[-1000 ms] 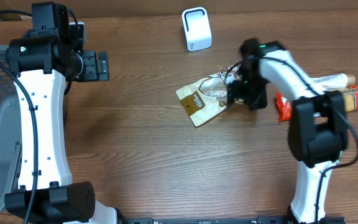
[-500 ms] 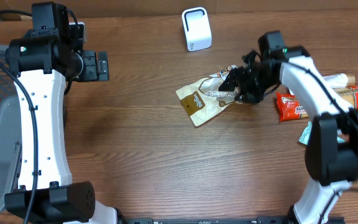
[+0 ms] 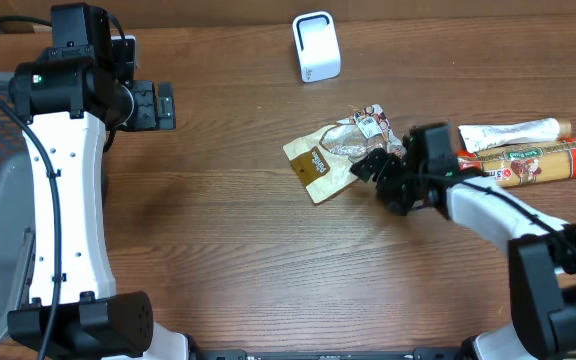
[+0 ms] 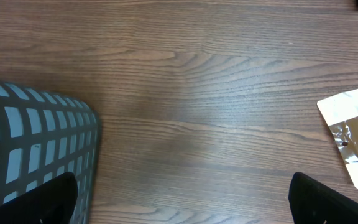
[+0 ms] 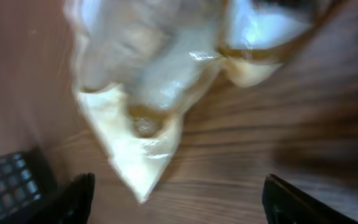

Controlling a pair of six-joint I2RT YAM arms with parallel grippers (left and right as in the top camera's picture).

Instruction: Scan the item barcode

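Pouch (image 3: 320, 160) lies flat mid-table, below and just right of the white scanner (image 3: 316, 46), well apart from it. Same spot as a second ago. Its clear crumpled end with the small label points up-right, and that end is now uncovered in the overhead view.

Right gripper (image 3: 371, 172) is at the pouch's right edge. A second ago the arm came at the pouch from above and covered that end. It has since swung round and now reaches in low from the lower right. Wrist view is blurred: both fingertips (image 5: 73, 194) sit at the frame corners, far apart, with a pouch corner lying on the wood between them. Jaws spread wide and clamped on nothing. Can't tell whether either finger touches the film.

With the arm moved, the long red-brown packet (image 3: 533, 163) and the white tube (image 3: 508, 130) at the right edge show in full, side by side. Earlier only the two ends of the packet were visible.

Left gripper (image 3: 158, 105) hasn't moved: parked top-left, jaws fully apart, empty. Its wrist view shows bare table (image 4: 197, 93), a basket (image 4: 36, 143) corner and the pouch edge at far right.
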